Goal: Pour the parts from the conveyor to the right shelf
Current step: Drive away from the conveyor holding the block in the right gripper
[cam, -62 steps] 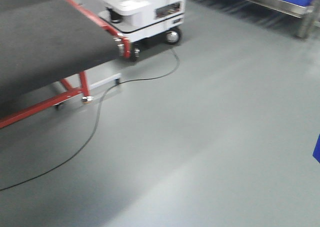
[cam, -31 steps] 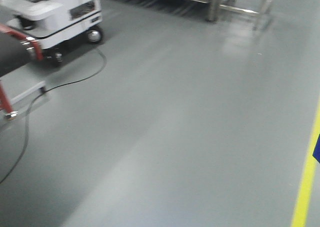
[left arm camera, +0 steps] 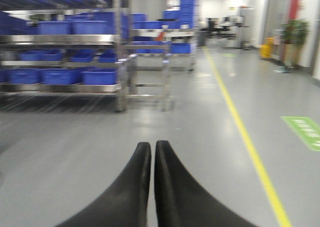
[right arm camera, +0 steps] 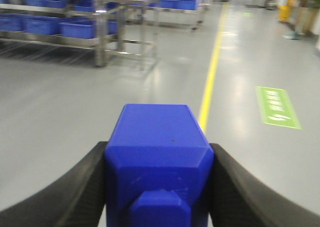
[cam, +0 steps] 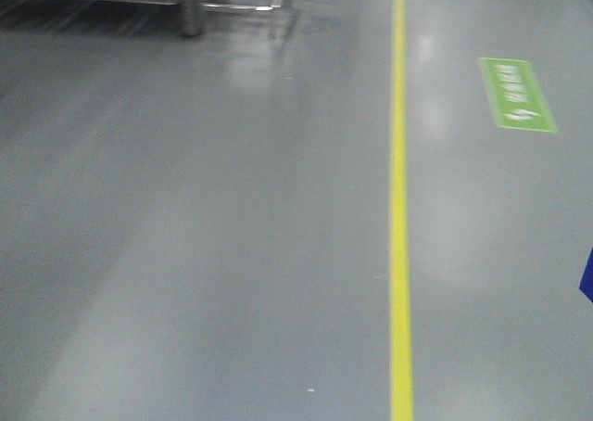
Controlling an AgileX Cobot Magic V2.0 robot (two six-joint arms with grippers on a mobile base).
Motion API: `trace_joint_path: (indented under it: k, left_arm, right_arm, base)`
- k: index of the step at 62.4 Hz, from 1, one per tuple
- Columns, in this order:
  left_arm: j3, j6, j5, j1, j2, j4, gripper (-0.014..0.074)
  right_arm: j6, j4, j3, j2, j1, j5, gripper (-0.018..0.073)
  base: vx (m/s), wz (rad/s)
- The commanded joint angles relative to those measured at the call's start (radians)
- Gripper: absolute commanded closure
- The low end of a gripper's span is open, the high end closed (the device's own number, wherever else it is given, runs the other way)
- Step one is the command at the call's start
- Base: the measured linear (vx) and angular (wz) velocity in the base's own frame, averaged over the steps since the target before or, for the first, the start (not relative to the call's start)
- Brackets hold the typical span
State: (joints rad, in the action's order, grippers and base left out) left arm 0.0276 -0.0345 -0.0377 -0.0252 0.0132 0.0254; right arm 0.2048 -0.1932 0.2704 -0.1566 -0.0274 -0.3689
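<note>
In the front view I get mostly blurred grey floor point(cam: 185, 254). A yellow line point(cam: 399, 254) runs from the top edge to the bottom edge, right of centre. A green floor sign point(cam: 517, 95) lies to the right of it, apart from it. At the top left corner I can see only the steel legs and lowest rail of the shelf point(cam: 190, 8) and the bottoms of blue bins on it. A blue sliver point(cam: 587, 277) cuts in at the right edge, and it is part of the blue block in the right gripper.

On the left wrist camera, the left gripper point(left arm camera: 152, 146) has its two black fingers pressed together with nothing between them. The shelf stands ahead and to the left, with blue bins point(left arm camera: 100, 77) sitting in rows on its levels. I see only their side walls, so I cannot tell what they hold. A second rack point(left arm camera: 165, 42) with more bins stands behind it. A broad stretch of floor lies between the gripper and the shelf's front posts, and the yellow line runs away on the right.

On the right wrist camera, the right gripper point(right arm camera: 159, 154) is clamped on the blue block point(right arm camera: 157, 132), one finger against each side, with the knob point(right arm camera: 159, 207) towards the camera. The shelf and its bins are well ahead at the upper left. The yellow line passes behind the block, with the green sign further right.
</note>
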Motion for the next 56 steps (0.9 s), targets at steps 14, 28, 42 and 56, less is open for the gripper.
trace_joint_path:
  k: [14,28,42,56]
  left_arm:
    - [0.031,0.003,0.075,0.000,0.013,-0.003,0.0603]
    - [0.031,0.003,0.075,0.000,0.013,-0.003,0.0603]
    - [0.031,0.003,0.075,0.000,0.013,-0.003,0.0603]
    - [0.031,0.003,0.075,0.000,0.013,-0.003,0.0603]
  right_arm:
    - [0.006,-0.002,0.030,-0.008,0.001,0.078,0.0568]
    - [0.006,-0.002,0.030,-0.008,0.001,0.078,0.0568]
    - [0.006,-0.002,0.030,-0.008,0.001,0.078,0.0568]
    - [0.006,-0.002,0.030,-0.008,0.001,0.078,0.0568]
  base:
    - [0.08,-0.85]
    - [0.09,-0.60]
    - [0.12,-0.34]
    - [0.17,-0.19]
